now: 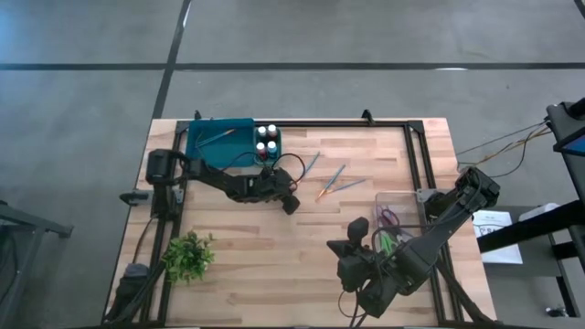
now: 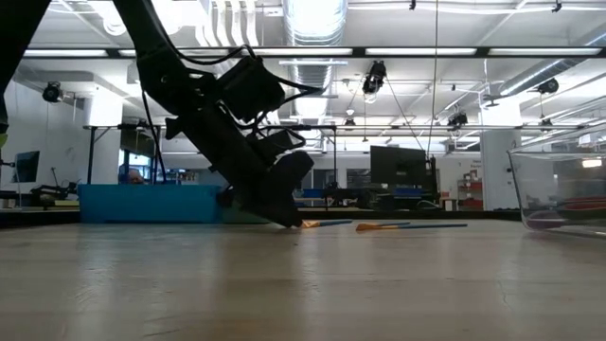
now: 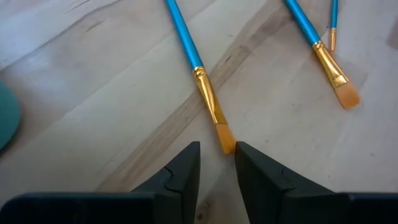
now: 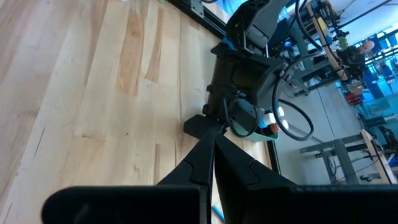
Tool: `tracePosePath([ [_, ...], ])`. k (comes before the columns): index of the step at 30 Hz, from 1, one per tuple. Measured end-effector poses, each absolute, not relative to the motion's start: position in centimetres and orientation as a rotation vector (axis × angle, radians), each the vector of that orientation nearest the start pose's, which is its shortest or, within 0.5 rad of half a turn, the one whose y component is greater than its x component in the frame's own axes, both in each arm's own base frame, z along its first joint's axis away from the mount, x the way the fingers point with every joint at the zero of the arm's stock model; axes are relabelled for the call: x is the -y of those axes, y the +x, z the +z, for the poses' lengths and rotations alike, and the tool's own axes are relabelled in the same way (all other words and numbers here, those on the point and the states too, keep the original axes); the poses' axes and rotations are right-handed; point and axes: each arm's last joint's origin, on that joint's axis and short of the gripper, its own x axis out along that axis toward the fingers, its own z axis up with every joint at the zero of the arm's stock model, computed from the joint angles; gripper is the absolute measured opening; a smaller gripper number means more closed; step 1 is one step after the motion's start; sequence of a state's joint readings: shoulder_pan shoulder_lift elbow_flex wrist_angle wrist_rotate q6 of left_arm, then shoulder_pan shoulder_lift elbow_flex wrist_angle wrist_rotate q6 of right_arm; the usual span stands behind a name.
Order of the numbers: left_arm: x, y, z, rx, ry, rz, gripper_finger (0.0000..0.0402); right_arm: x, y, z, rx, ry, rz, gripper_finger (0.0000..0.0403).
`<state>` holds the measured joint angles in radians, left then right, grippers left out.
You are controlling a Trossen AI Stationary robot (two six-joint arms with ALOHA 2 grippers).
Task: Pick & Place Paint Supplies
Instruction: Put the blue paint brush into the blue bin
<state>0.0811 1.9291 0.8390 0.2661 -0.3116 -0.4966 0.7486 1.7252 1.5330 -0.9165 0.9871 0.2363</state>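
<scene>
Three thin paintbrushes with blue handles and orange bristles lie flat on the wood mid-table: one [image 1: 311, 164], one [image 1: 331, 183], one [image 1: 345, 186]. My left gripper [image 1: 291, 203] is tipped down near them, low over the table [image 2: 290, 222], and open by a narrow gap [image 3: 217, 158]. The bristle tip [image 3: 225, 143] of the nearest brush [image 3: 186, 50] lies right at the mouth of that gap. Another brush [image 3: 323, 56] lies beside it. My right gripper [image 1: 355, 236] hangs raised over the near right part of the table, shut [image 4: 212, 146] on nothing. My left gripper comes slanting down at the nearest brush along its length, a finger on each side of the bristle tip [image 3: 226, 147]. I cannot tell whether either finger touches the bristles. The brush lies flat on the table.
A teal tray [image 1: 206, 146] at the far left holds one brush [image 1: 216, 137], with small paint bottles [image 1: 267, 142] beside it. A clear container [image 1: 402, 196] with scissors stands at the right [image 2: 563, 194]. A green plant [image 1: 187, 256] sits near left. Bare wood lies mid-table.
</scene>
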Motion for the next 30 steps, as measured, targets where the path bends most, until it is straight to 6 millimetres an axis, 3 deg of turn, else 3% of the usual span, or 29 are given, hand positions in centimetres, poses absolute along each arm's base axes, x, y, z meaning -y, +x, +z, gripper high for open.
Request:
tracePosePath([
  [30, -3.9, 34.6, 9.62, -0.63, -0.406, 0.584, 0.0109, -22.04, 27.28, 30.15, -0.679, -0.626, -0.291, 0.0009],
])
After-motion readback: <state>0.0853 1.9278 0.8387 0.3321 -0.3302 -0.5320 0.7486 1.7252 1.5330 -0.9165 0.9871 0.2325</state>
